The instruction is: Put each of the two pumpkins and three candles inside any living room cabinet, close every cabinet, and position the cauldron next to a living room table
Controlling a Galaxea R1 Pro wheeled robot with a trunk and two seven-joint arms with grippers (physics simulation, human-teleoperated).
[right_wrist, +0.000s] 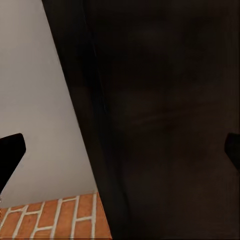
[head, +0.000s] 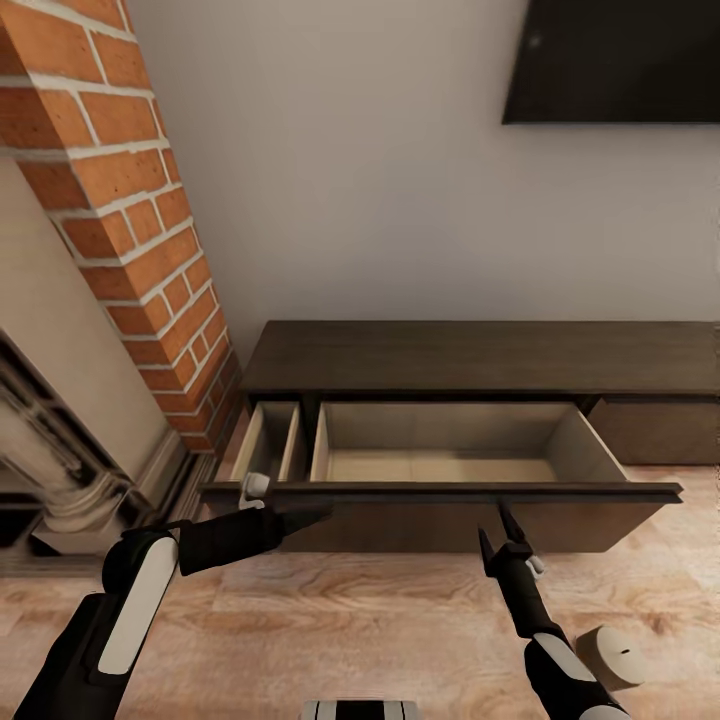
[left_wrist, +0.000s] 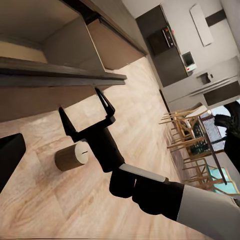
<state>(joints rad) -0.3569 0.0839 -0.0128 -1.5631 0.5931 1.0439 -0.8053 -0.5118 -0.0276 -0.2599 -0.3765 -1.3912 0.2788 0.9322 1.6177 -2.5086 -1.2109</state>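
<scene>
Dark-brown cabinet [head: 480,358] against white wall: wide drawer [head: 455,445] pulled out, tan interior bare. 1 grey-brown candle [head: 612,656] on wood floor [head: 350,620], just beside right arm. Right gripper [head: 498,528] below drawer front, fingers spread, holding nothing. Left gripper [head: 300,517] at drawer front's left end; fingers spread. Brick column [head: 130,200] left.

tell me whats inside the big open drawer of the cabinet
The drawer of the cabinet shows bare tan wood: floor and walls, no pumpkins or candles. Its front panel hides the nearest strip of floor, so that part cannot be checked.
</scene>
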